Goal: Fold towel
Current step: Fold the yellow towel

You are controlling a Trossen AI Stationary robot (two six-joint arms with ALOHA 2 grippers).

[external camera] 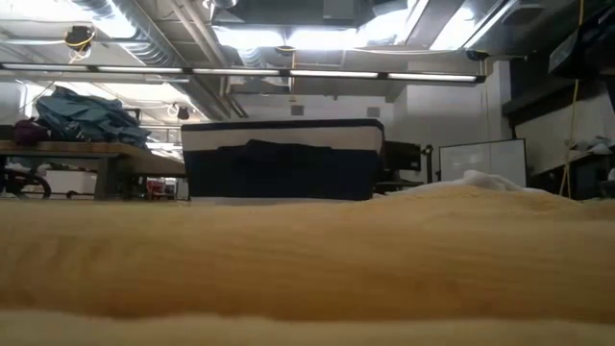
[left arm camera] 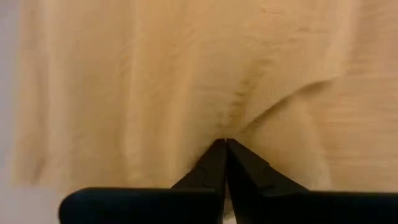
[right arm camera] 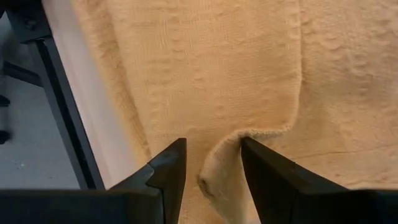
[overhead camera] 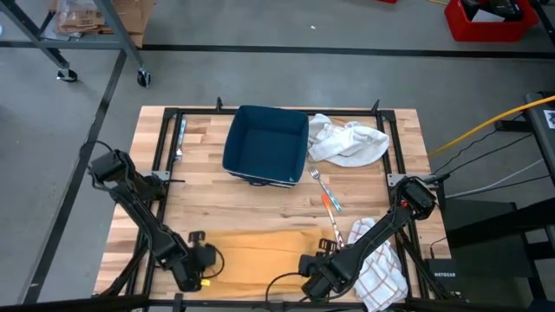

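Left gripper (left arm camera: 225,144) had its fingers pinched together on the yellow towel (overhead camera: 260,251), bunching a fold at the cloth's 9 o'clock end. Right gripper (right arm camera: 213,163) stood apart-fingered astride a raised corner at the 3 o'clock end, not clamped. Towel lay flat at the table's (overhead camera: 208,195) 6 o'clock edge; bin (overhead camera: 265,145) sat toward 12.
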